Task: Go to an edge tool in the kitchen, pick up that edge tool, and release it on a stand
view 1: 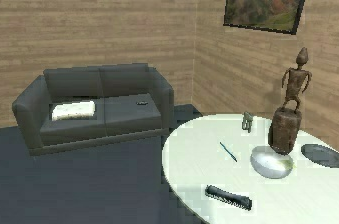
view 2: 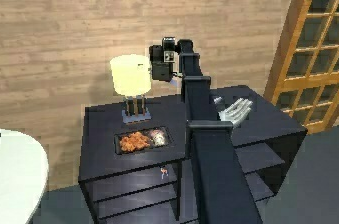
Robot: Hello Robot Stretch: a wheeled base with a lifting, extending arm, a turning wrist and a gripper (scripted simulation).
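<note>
bowl (view 1: 272, 162): grey and shallow, on the round white table (view 1: 192, 150), toward the table's right side. Inside looks grey to me, with a yellow-green patch at the right side.
plate (view 1: 322, 155): dark and flat, also on the table, right of the bowl near the table's rim.
tray (view 2: 117, 138): dark, on top of the stand (view 2: 267, 122), which sits just right of the table. There's an orange lump in its left half and a paler lump in its right half.
sofa (view 1: 97, 105): dark, left of the table and further back, against the wood wall. It has a pale cushion-ish thing (view 1: 74, 111) on the left seat and a small dark thing (view 1: 142, 103) on the right seat.
table bits: a thin teal stick (view 1: 227, 151) left of the bowl, a dark bar (view 1: 228, 197) near the table's front edge, and a small upright grey thing (view 1: 247, 121) toward the back.
statue (view 1: 290, 100): brown wooden figure, upright on the table right behind the bowl.
picture (view 1: 264, 12): framed, on the wall beyond the table's far side.
lamp (view 2: 130, 75): cream shade, on the stand behind the tray.
gripper (view 2: 157, 58): up at shade height, just right of the lamp. With the lamp right there I honestly can't tell how open it is or whether it's got hold of anything.
arm (view 2: 212, 150): dark bar running up across the stand's middle, blocking part of its top and shelves.
edge tool: can't tell where it is. A grey-and-white striped thing (view 2: 235, 108) lies on the stand's top right of the arm, too blobby to name.
door (view 2: 322, 55): wooden with glass panes, right of the stand, well away from the table.
</note>
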